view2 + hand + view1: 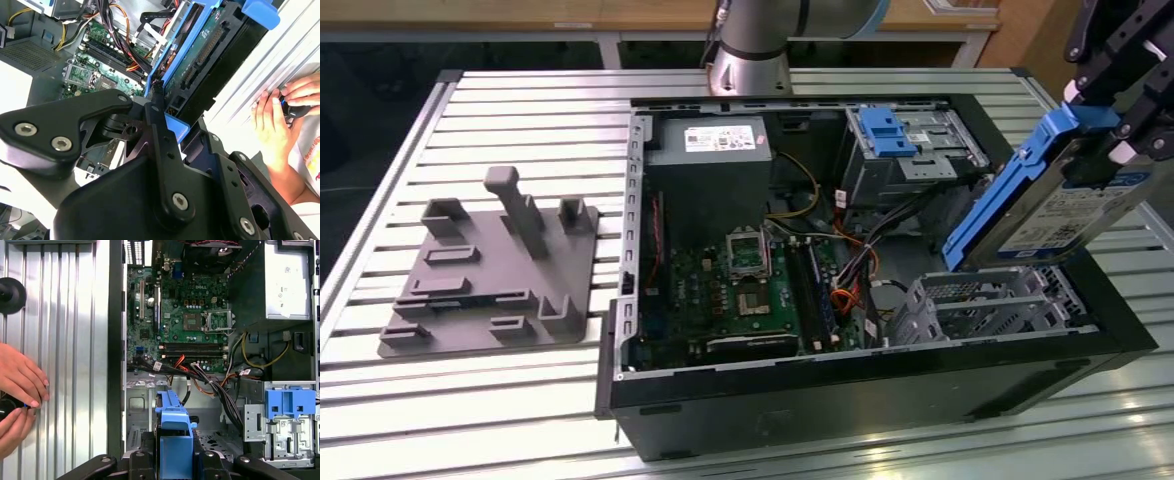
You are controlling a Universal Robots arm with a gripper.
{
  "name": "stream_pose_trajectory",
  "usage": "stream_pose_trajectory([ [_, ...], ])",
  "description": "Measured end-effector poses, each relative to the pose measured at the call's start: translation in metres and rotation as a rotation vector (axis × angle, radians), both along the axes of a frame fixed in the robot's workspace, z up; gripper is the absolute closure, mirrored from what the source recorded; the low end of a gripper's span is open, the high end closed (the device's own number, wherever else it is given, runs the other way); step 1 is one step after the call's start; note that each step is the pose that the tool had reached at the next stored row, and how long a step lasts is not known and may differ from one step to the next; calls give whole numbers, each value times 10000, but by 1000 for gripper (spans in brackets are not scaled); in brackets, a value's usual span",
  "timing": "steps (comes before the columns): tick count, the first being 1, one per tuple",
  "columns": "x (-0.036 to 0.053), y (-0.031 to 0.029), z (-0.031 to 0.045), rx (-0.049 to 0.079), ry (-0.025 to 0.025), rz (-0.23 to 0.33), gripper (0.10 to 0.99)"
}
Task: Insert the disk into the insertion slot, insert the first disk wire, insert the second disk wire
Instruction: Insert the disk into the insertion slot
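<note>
While held tilted above insertion slot (987, 308), disk (1062, 205) sits clamped between fingers (157, 117).

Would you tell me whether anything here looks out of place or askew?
The silver-grey hard drive in its bright blue plastic carrier hangs tilted in the gripper, above the grey perforated metal drive cage, not in it. A person's hands are at the slatted table beside the open black computer case.

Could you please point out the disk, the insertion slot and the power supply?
the disk (1062, 212), exterior view, on its labelled silver face.
the insertion slot (961, 308), exterior view, on its perforated wall.
the power supply (724, 138), exterior view, on its white sticker.
</note>
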State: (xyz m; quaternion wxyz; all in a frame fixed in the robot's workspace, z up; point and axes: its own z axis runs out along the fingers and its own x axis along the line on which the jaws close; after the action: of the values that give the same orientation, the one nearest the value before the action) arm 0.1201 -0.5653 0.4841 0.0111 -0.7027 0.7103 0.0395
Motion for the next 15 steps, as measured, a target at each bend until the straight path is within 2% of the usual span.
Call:
stream_pose_trajectory([
  [15, 0, 7, -93, 0, 0, 73, 722],
])
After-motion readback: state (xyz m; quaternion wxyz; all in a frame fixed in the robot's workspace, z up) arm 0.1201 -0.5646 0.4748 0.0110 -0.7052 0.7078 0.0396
